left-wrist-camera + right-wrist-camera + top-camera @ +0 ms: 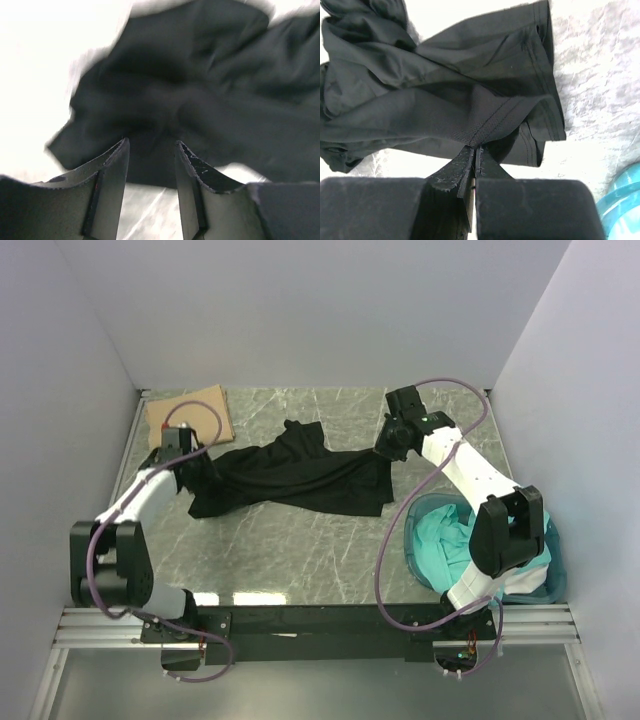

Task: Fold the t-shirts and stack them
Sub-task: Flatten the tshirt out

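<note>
A black t-shirt (290, 480) lies crumpled across the middle of the marble table (300, 560). My right gripper (476, 147) is shut on a stitched hem at its right end (445, 90), which rises slightly off the table; in the top view this gripper (385, 452) sits at the shirt's right edge. My left gripper (151, 145) hovers open at the shirt's left end (200, 75), with cloth just beyond the fingertips and nothing between them; from above it (190, 475) is by the left edge. A tan-brown t-shirt (190, 412) lies folded at the far left corner. Teal t-shirts (445, 540) are bunched in the tub.
A translucent blue tub (555, 560) stands at the near right under the right arm's elbow, its rim (625, 200) also showing in the right wrist view. White walls close in the table on the left, back and right.
</note>
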Tool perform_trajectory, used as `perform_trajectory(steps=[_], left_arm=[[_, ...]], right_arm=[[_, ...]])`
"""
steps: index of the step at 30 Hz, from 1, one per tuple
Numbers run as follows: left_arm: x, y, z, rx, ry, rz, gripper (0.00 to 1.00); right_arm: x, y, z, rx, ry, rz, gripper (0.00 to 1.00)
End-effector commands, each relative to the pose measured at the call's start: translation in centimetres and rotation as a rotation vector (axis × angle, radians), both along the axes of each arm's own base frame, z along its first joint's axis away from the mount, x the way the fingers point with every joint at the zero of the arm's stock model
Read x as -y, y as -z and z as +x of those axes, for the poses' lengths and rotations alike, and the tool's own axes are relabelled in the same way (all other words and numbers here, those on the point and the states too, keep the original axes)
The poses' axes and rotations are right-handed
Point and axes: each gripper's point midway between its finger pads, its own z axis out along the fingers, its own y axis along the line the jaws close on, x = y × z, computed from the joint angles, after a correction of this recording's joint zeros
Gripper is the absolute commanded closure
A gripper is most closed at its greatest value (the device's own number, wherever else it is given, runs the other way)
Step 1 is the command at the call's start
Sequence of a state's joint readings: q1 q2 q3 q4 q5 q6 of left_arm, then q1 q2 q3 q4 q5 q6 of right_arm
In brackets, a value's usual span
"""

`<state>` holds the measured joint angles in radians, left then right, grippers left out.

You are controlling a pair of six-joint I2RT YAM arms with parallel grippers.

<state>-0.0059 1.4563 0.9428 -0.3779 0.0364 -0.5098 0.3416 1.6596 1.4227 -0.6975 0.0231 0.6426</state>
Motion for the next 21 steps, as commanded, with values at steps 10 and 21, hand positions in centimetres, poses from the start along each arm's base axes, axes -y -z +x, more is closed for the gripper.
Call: perform_trajectory(steps=[10, 21], left_arm=[[1.2, 1.2, -2.1, -0.013, 0.042, -0.061, 0.58], [0.8, 2.6, 0.3, -0.039, 0.039, -0.038, 0.57]], right_arm=[[-0.5, -1.4, 0.2, 0.034, -0.001, 0.038, 1.00], [0.0, -0.5, -1.2, 0.023, 0.018, 0.037, 1.00]])
